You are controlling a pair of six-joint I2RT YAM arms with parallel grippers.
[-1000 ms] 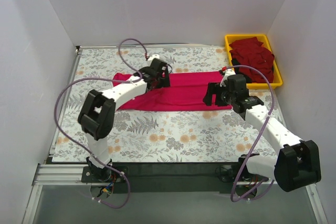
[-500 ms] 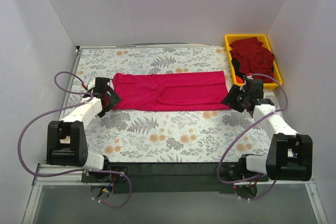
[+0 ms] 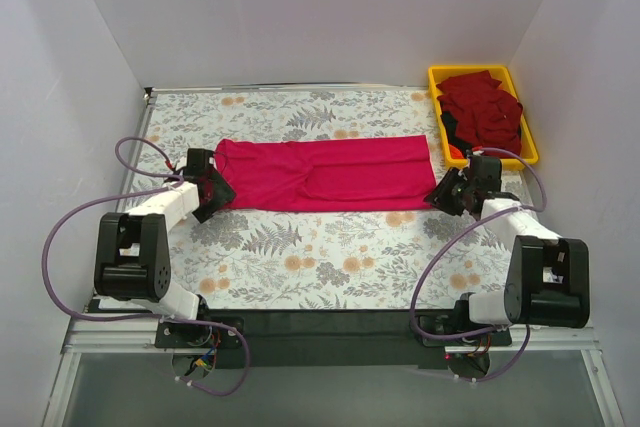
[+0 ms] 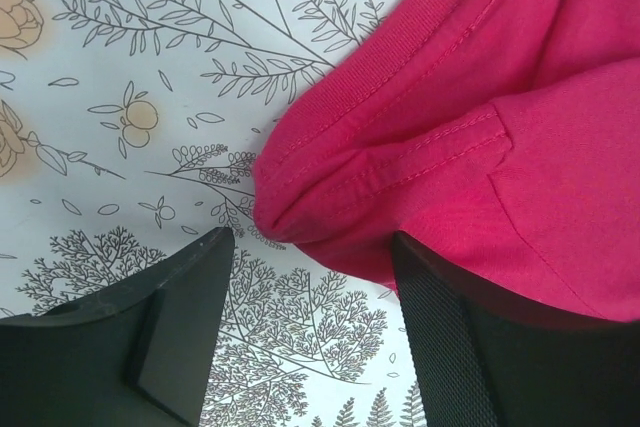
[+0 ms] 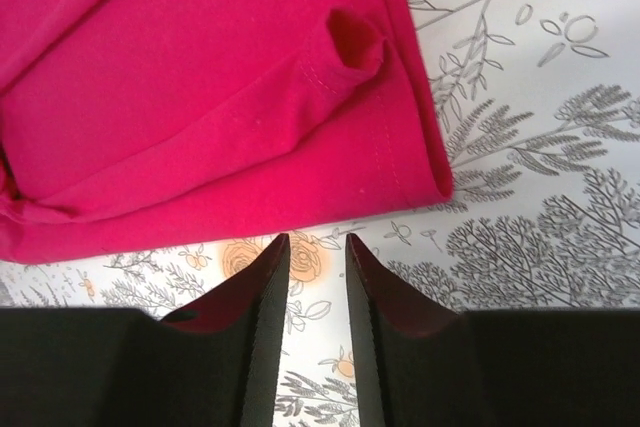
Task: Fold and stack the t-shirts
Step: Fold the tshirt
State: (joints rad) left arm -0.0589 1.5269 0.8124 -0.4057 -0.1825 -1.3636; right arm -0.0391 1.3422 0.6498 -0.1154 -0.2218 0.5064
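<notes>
If your right pincer (image 5: 316,242), almost together and empty, shuts short of the bright pink cloth t-shirt (image 5: 200,97), it misses. Your left pincer (image 4: 310,237), wide apart, may pinch one layer.

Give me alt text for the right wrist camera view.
A folded pink shirt lies on a floral table, filling the upper part of the frame. The right gripper sits just short of its hem, fingers slightly apart with nothing between them.
</notes>
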